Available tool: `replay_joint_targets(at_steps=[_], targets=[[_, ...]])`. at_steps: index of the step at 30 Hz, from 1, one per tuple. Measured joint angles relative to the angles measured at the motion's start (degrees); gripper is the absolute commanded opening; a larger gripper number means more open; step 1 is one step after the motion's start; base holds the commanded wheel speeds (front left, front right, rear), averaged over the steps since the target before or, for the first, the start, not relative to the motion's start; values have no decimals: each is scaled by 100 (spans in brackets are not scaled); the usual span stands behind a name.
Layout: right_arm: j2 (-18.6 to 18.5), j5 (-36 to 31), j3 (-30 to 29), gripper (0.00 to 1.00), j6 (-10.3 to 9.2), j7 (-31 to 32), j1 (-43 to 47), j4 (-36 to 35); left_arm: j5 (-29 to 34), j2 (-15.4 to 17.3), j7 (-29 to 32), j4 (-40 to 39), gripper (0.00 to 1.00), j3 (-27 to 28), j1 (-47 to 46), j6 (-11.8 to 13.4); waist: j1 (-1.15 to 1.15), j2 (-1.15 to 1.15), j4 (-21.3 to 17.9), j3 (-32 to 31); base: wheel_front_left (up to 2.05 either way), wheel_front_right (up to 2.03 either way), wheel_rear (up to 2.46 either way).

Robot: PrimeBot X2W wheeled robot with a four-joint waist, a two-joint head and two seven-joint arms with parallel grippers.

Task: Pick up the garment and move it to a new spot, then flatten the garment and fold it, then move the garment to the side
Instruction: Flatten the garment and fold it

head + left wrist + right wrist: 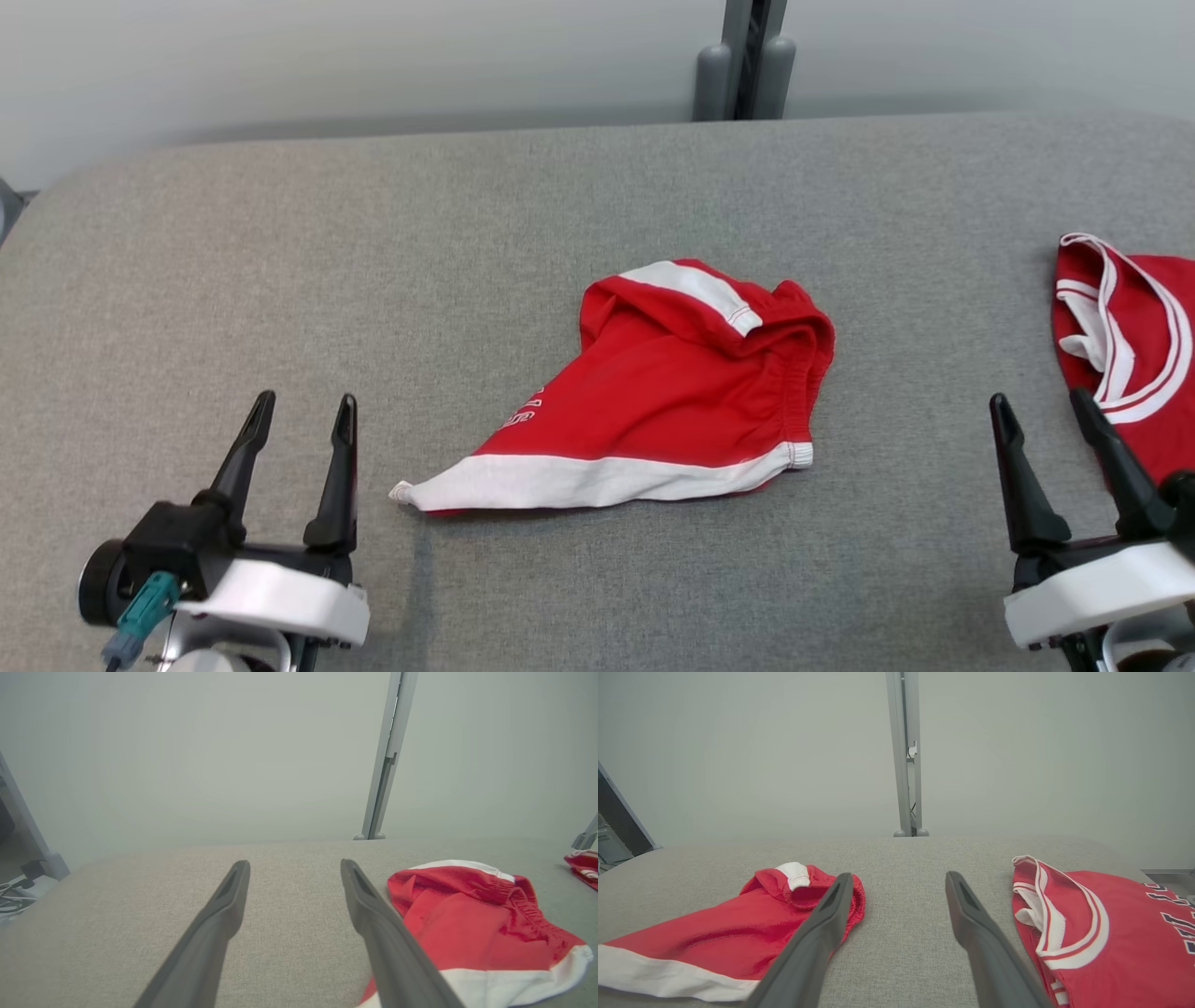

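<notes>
We see the counter (233, 280) covered in coarse, matt grey woven cloth. The garment (672, 392) is soft, matt red cloth with white bands, like the jersey (1144, 317). The left gripper (306, 399) and right gripper (1038, 397) have matt dark fingers (336, 476) on smooth, slightly glossy white shells.

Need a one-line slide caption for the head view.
Crumpled red-and-white fabric garment centred on grey cloth table; left gripper and right gripper flank it, jaws open; red-and-white jersey at right edge.
</notes>
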Motion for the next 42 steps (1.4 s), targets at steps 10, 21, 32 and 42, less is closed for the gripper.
replay_joint_targets(at_steps=[10, 21, 32, 42], targets=[[32, 15, 73, 100, 0, 5, 219, 65, 40, 200, 423, -738, 100, 32, 616, 303, 0, 0, -75, -310, 0, 0, 0], [55, 26, 40, 100, 0, 32, 226, 29, 32, 221, 506, -916, 100, 29, 659, 398, 0, 0, -17, -265, 0, 0, 0], [49, 49, 143, 100, 0, 81, 121, -8, -779, 214, 1656, -309, 100, -275, 243, -189, 0, 0, -22, 43, 0, 0, 0], [67, 122, 175, 100, 0, 26, -3, 87, -1640, 152, 2178, 633, 100, -238, -37, -780, 0, 0, -234, 375, 0, 0, 0]])
